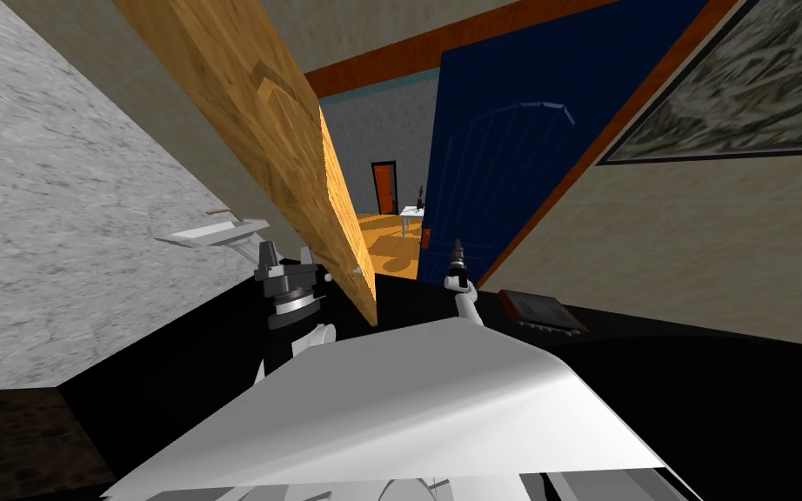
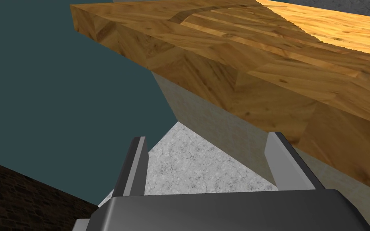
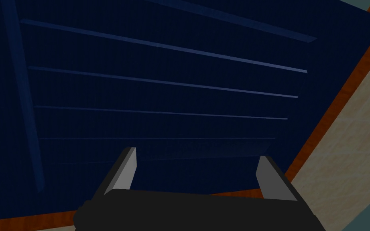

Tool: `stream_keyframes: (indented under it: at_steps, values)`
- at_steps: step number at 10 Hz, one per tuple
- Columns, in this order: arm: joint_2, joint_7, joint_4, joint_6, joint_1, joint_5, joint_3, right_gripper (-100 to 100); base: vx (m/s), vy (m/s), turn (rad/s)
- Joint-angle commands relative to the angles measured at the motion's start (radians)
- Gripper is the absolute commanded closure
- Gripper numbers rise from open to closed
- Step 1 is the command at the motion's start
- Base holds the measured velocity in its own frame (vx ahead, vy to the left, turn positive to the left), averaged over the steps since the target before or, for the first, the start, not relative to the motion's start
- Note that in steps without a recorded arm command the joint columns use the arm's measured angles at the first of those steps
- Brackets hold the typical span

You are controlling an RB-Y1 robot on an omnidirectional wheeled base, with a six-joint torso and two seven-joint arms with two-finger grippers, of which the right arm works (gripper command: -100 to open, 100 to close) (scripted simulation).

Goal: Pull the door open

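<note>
A wooden door (image 1: 277,122) stands ajar in the head view, slanting from the upper left of the frame down to the centre with its narrow edge turned toward the camera. The left gripper (image 1: 286,257) sits just beside the door's lower part, left of centre, in front of a grey marbled wall (image 1: 60,217). A white shelf-like piece (image 1: 217,230) juts from that wall, just up and left of the gripper.

From the left wrist, the wooden door (image 2: 260,72) runs across the upper right of the frame, showing its thick edge and a panelled face. The left gripper (image 2: 207,138) has its fingers spread wide and holds nothing. One finger rises close under the door's edge, though contact cannot be told, and the marbled wall (image 2: 196,168) shows between the two blades.

Right of centre in the head view, the right gripper (image 1: 457,248) points up at a dark blue panelled door (image 1: 512,174), which has an orange-brown frame (image 1: 591,159) along its right side. In the right wrist view, the right gripper (image 3: 196,154) is also spread and empty, facing the blue door (image 3: 160,80) and its frame (image 3: 336,96).

Through the gap between the two doors lies a room with a wood floor (image 1: 386,239), a small white table (image 1: 411,211) and a far orange door (image 1: 383,187).
</note>
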Motion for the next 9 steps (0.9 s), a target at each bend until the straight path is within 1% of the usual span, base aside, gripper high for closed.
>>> stream_keyframes:
  at_steps: [1, 4, 5, 6, 8, 9]
  values:
    - [0.005, 0.008, 0.029, -0.003, -0.009, 0.001, -0.01, -100, 0.062, -0.021, 0.036]
    - [0.017, 0.036, 0.124, -0.012, -0.073, 0.001, -0.062, -100, 0.067, -0.025, 0.071]
    - [0.021, 0.046, 0.165, -0.015, -0.095, 0.001, -0.079, -100, 0.1, -0.043, 0.074]
    - [0.021, 0.046, 0.17, -0.015, -0.095, 0.001, -0.079, -100, 0.063, -0.025, 0.023]
    - [0.03, 0.063, 0.234, -0.02, -0.134, 0.001, -0.11, -100, 0.055, -0.027, 0.057]
    - [0.034, 0.071, 0.257, -0.023, -0.153, 0.001, -0.125, -100, 0.069, -0.026, 0.076]
